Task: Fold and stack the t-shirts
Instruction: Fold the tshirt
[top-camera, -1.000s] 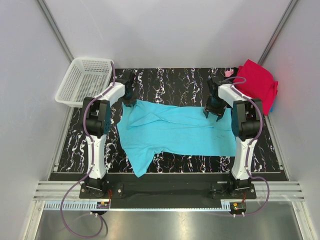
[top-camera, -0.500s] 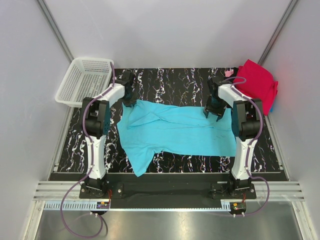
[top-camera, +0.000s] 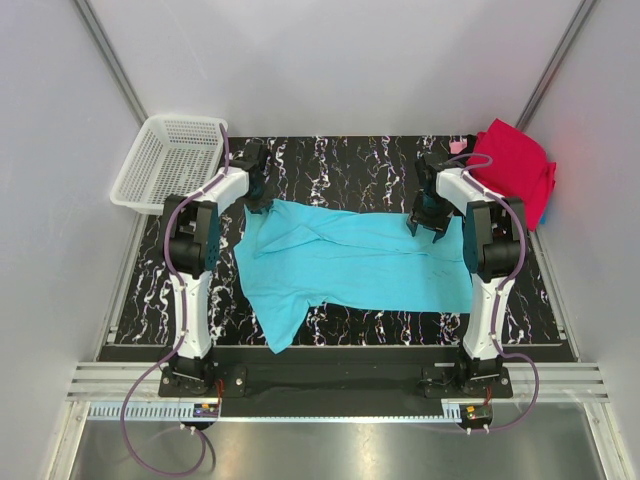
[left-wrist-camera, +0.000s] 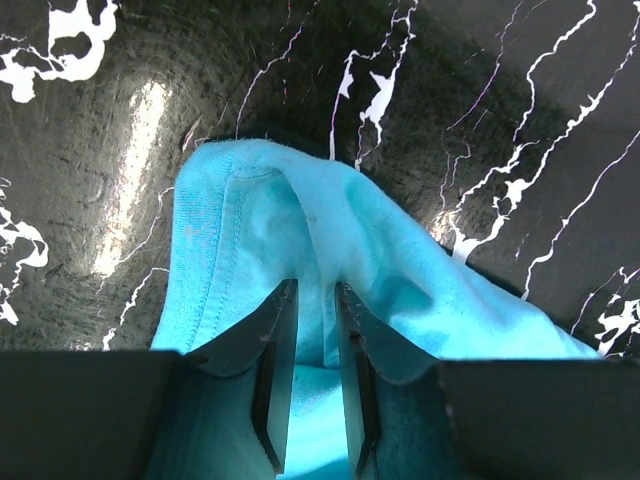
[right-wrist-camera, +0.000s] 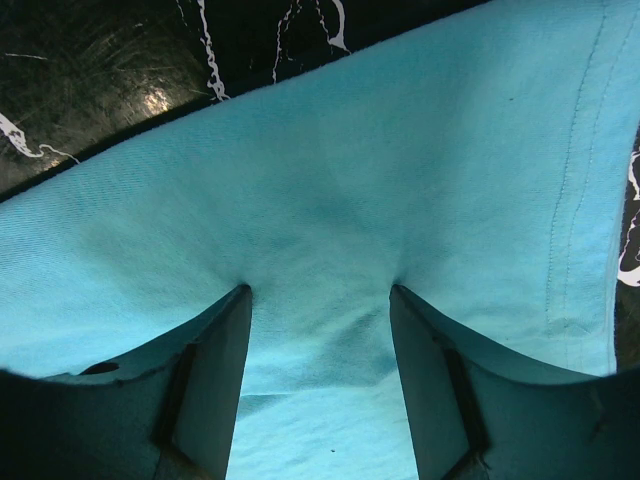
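Top external: turquoise t-shirt (top-camera: 360, 265) lies flat on the table (top-camera: 340, 160) btwn the arms, left gripper (top-camera: 262, 206) nearly closed, over its far-left corner, right gripper (top-camera: 424, 228) wide open, tips pressing the far-right edge, prob. readying a two-handed fold.

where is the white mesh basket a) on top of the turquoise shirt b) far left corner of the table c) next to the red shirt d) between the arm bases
b: the white mesh basket sits at the far left corner of the table, apart from the turquoise t-shirt.
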